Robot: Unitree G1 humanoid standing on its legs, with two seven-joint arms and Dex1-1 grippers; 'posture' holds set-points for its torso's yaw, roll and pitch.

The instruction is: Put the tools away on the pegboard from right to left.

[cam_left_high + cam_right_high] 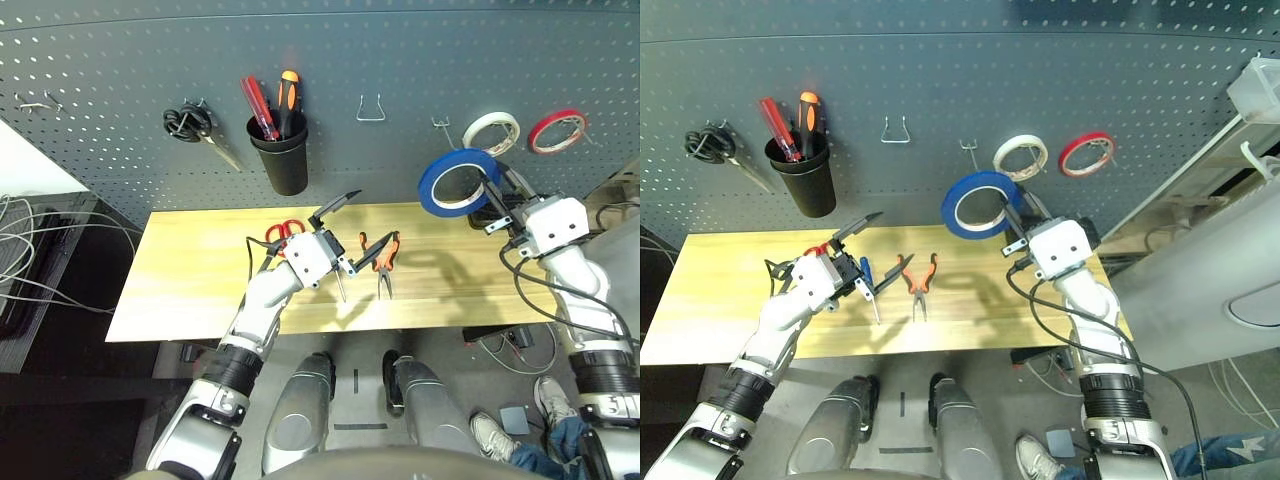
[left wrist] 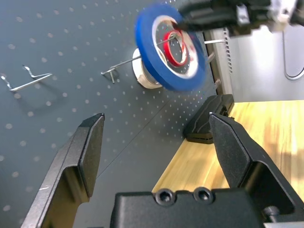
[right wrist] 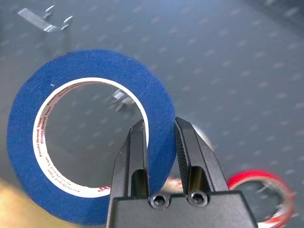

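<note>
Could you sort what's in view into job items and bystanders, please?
Job: blue tape roll in right gripper, pliers, blue-handled screwdriver, red-handled scissors, pegboard.
Bystanders: white tape roll, red tape roll, black-handled scissors.

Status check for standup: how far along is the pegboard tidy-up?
None of the four tools hung yet. In hand: right hand grips the blue tape roll, raised before the pegboard. Left: pliers, blue screwdriver and red scissors on the table; left hand open.
</note>
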